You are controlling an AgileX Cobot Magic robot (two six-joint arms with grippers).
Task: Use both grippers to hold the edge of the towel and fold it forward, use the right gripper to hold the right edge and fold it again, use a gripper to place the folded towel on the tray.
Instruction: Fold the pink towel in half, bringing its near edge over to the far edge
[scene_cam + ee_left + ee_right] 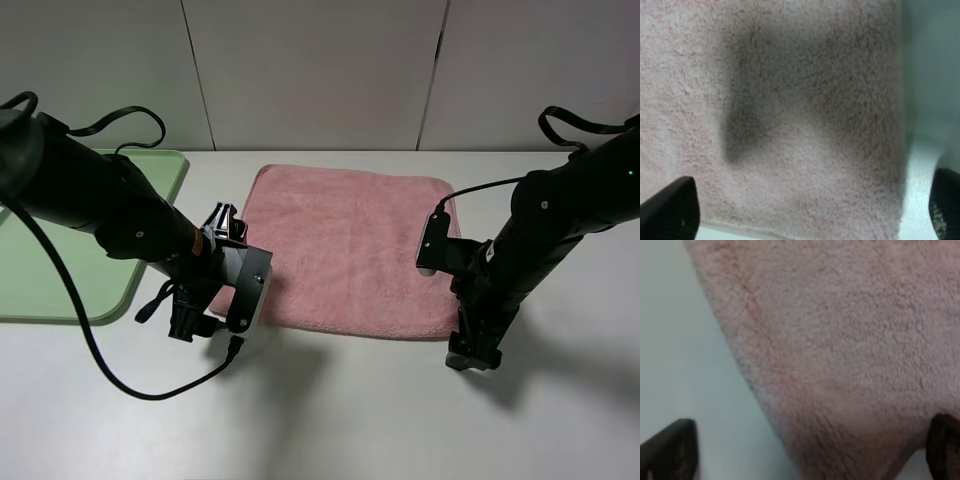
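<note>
The pink towel (345,245) lies flat and unfolded in the middle of the white table. My left gripper (198,325) hangs low at the towel's near left corner. In the left wrist view (807,215) its fingertips (670,210) stand wide apart, open and empty, straddling the hemmed edge (740,227). My right gripper (473,353) hangs low at the near right corner. In the right wrist view (807,455) it is open too, with its fingertips (670,450) astride the towel's corner (840,365). The light-green tray (60,270) lies at the far left, partly behind the left arm.
The white table (340,420) extends in front of the towel. A grey panelled wall (320,70) stands behind. Black cables (120,375) trail from the left arm across the table's front left.
</note>
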